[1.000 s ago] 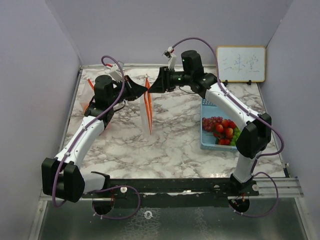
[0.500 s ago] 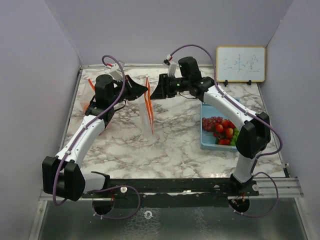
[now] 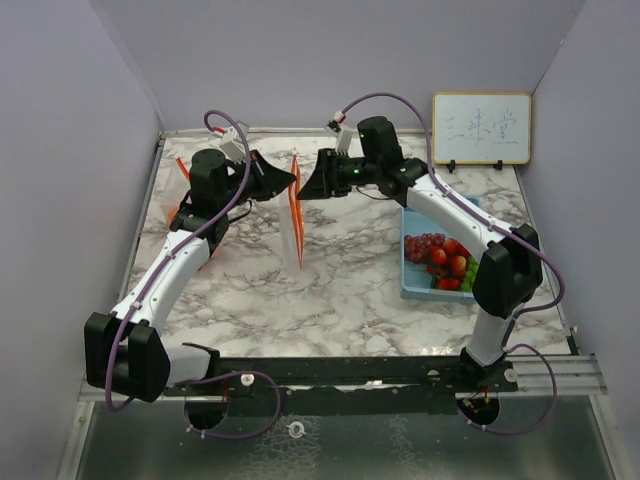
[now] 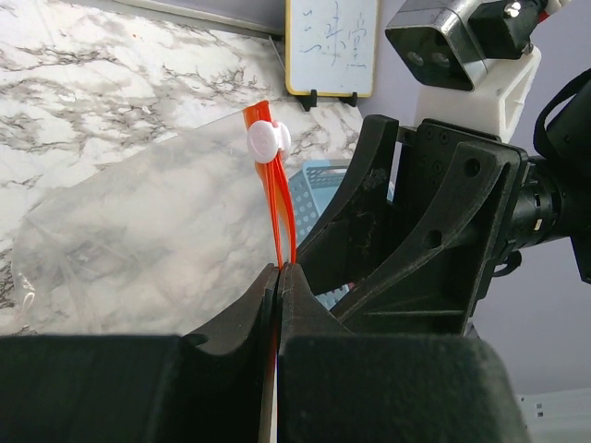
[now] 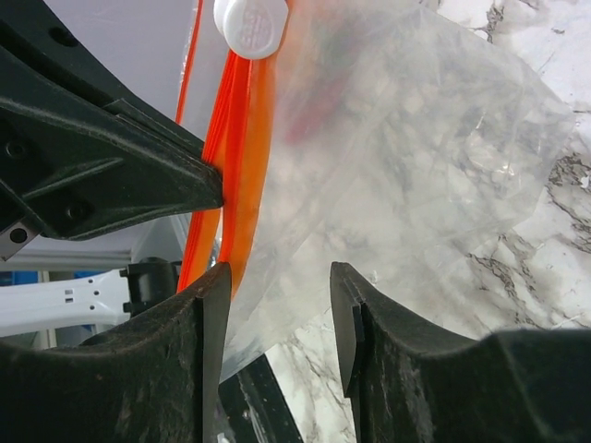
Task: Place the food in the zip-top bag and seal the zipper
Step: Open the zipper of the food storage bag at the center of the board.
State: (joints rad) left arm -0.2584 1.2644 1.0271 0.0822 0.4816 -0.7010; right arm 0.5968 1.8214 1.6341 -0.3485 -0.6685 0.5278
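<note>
Top external: marble table, lilac walls, whiteboard, basket of food

The right claw fills the bottom of the frame, its two black fingers standing apart with a clear gap between them. Beyond that gap hangs a clear plastic zip-top bag, crinkled and see-through. Its orange zipper strip runs down to just beside the tip of the finger on the picture's left, and a white round slider sits at the top. From the left, the black left claw meets the strip at its tip. A white-and-grey marble counter shows behind the bag.
</note>
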